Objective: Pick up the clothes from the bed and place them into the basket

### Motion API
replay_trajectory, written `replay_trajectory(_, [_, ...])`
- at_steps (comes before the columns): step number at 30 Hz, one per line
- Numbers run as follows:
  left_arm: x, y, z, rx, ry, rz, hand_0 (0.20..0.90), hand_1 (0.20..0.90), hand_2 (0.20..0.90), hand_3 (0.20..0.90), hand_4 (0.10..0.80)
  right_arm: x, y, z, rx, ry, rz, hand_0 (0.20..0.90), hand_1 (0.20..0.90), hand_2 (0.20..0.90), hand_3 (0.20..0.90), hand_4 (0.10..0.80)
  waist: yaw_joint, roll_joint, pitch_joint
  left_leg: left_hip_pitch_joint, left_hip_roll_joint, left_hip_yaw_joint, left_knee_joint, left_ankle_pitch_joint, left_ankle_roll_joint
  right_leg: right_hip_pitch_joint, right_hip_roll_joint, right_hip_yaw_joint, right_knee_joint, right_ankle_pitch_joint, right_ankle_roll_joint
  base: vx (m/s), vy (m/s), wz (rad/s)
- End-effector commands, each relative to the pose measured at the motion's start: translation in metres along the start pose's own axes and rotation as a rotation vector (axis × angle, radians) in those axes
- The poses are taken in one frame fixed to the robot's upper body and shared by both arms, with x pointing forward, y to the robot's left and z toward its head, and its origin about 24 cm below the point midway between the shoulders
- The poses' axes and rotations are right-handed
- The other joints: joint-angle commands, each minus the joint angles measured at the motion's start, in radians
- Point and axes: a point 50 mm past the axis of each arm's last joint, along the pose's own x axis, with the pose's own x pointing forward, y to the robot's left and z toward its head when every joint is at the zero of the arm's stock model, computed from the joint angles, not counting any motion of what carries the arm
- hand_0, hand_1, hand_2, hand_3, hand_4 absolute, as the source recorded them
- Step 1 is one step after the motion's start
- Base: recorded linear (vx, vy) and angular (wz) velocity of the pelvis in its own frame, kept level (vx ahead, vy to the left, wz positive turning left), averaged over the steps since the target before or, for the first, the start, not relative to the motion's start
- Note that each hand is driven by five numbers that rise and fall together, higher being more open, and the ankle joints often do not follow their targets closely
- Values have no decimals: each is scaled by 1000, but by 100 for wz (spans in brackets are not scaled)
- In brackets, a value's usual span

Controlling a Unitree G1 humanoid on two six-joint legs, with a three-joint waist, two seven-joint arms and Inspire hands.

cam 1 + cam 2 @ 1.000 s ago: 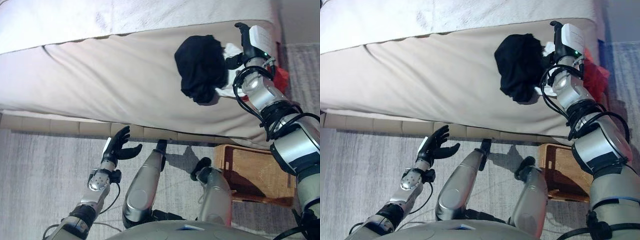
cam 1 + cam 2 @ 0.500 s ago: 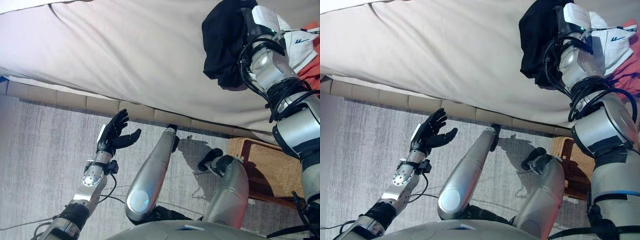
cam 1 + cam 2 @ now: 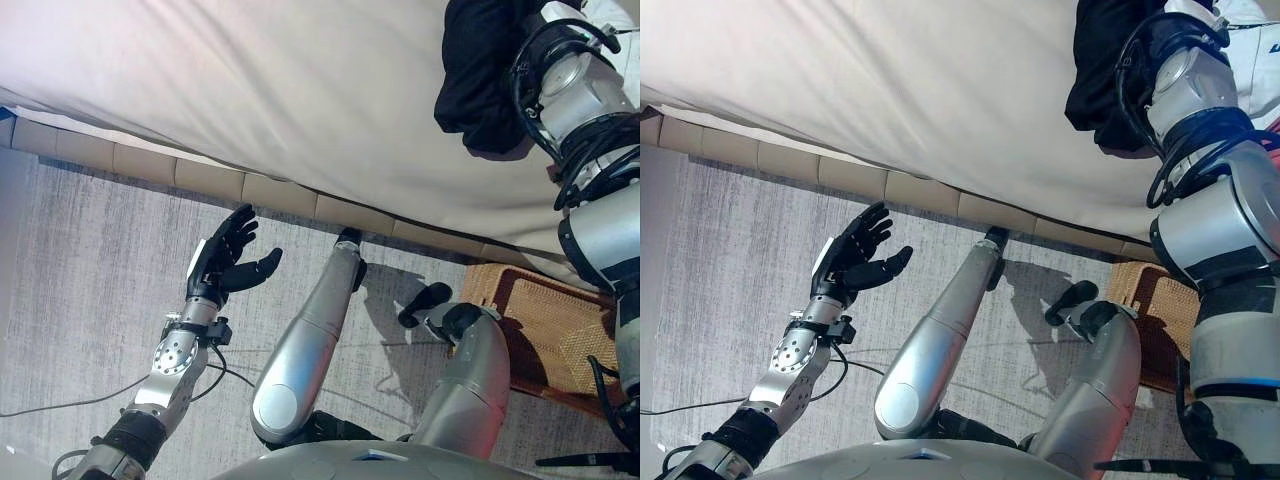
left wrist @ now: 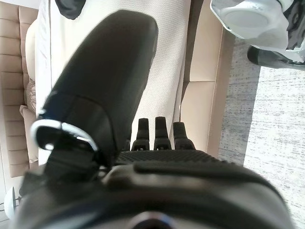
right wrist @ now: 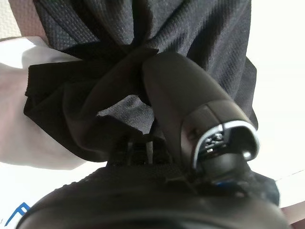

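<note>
A black garment (image 3: 485, 80) lies bunched on the beige bed (image 3: 250, 90) near its right end. My right hand (image 5: 190, 100) is on it; in the right wrist view the thumb presses into a gathered fold of the black cloth (image 5: 119, 43) and the fingers are open. In the eye views only the right forearm shows, reaching up past the top edge. A white garment (image 3: 1255, 50) lies just right of the black one. My left hand (image 3: 225, 262) hovers open over the rug, holding nothing. The wicker basket (image 3: 550, 320) stands on the floor at the lower right, below the bed's edge.
The bed's padded base (image 3: 210, 180) runs across the view above the grey rug (image 3: 90, 300). The basket sits close to that base, under my right arm.
The whole picture has shifted as the camera moved. My right hand went from beside the black garment onto it and stayed open. The left hand stays open.
</note>
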Motion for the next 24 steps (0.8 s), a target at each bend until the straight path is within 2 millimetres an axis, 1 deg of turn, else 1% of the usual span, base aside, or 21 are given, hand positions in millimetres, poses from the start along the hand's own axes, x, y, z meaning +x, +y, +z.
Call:
replay_trajectory(1, [-3, 19, 32, 9, -176, 43, 900, 900, 900, 900, 800, 0, -9, -5, 7, -17, -18, 300, 300, 300, 200, 100, 24, 38, -30, -3, -12, 94, 66, -81, 77, 14, 95, -29, 53, -39, -66, -8, -21, -6])
replay_trajectory(5, [-5, 21, 31, 11, -175, 51, 900, 900, 900, 900, 800, -1, -15, 1, 105, -92, -133, 300, 300, 300, 200, 100, 20, 29, -30, 34, -4, 96, 55, -86, 72, 56, 101, -36, 29, -33, -62, 5, -19, -3])
replay_trajectory(7, [-5, 21, 30, 16, -166, 44, 900, 900, 900, 900, 800, -2, -18, 4, 156, -138, -181, 300, 300, 300, 200, 100, 11, 18, -30, 90, 2, 99, 23, -86, 68, 108, 109, -40, -3, -26, -57, 15, -12, -2])
replay_trajectory(11, [-6, 18, 26, 19, -143, 37, 900, 900, 900, 900, 800, -2, -16, 2, 175, -165, -197, 300, 300, 300, 200, 100, -2, 5, -30, 183, 9, 104, -34, -79, 59, 203, 110, -42, -61, -16, -52, 51, 2, -10])
replay_trajectory(14, [-4, 15, 23, 25, -123, 31, 900, 900, 900, 900, 800, -2, -14, -4, 231, -174, -207, 300, 300, 300, 200, 100, -14, -12, -32, 290, 14, 103, -117, -63, 50, 312, 109, -43, -131, -5, -46, 84, 7, -4])
replay_trajectory(15, [-4, 15, 22, 25, -120, 30, 900, 900, 900, 900, 800, -2, -13, -5, 237, -170, -205, 300, 300, 300, 200, 100, -15, -14, -35, 302, 15, 102, -128, -60, 50, 324, 109, -44, -141, -3, -45, 119, -13, 0])
replay_trajectory(17, [-3, 12, 16, 30, -87, 21, 900, 900, 900, 900, 800, -2, -9, -13, 287, -159, -193, 300, 300, 300, 200, 100, -19, -36, -74, 385, 21, 94, -216, -46, 42, 416, 110, -55, -227, 11, -35, 153, -43, 4])
replay_trajectory(19, [-2, 11, 14, 38, -79, 4, 900, 900, 900, 900, 800, -2, -9, -17, 287, -156, -194, 300, 300, 300, 200, 100, -21, -47, -92, 434, 26, 92, -268, -35, 38, 466, 111, -67, -276, 21, -29, 90, -45, -2])
replay_trajectory(20, [-1, 9, 13, 47, -68, -2, 900, 900, 900, 900, 800, -2, -7, -20, 285, -159, -187, 300, 300, 300, 200, 100, -23, -58, -111, 475, 33, 92, -314, -26, 36, 512, 111, -77, -326, 31, -24, 96, -34, -5])
replay_trajectory(24, [2, 4, 6, 68, -24, 2, 900, 900, 900, 900, 800, -3, -6, -26, 294, -188, -182, 300, 300, 300, 200, 100, -42, -92, -177, 611, 53, 94, -461, 1, 29, 667, 138, -95, -521, 75, -5, 95, -38, -15])
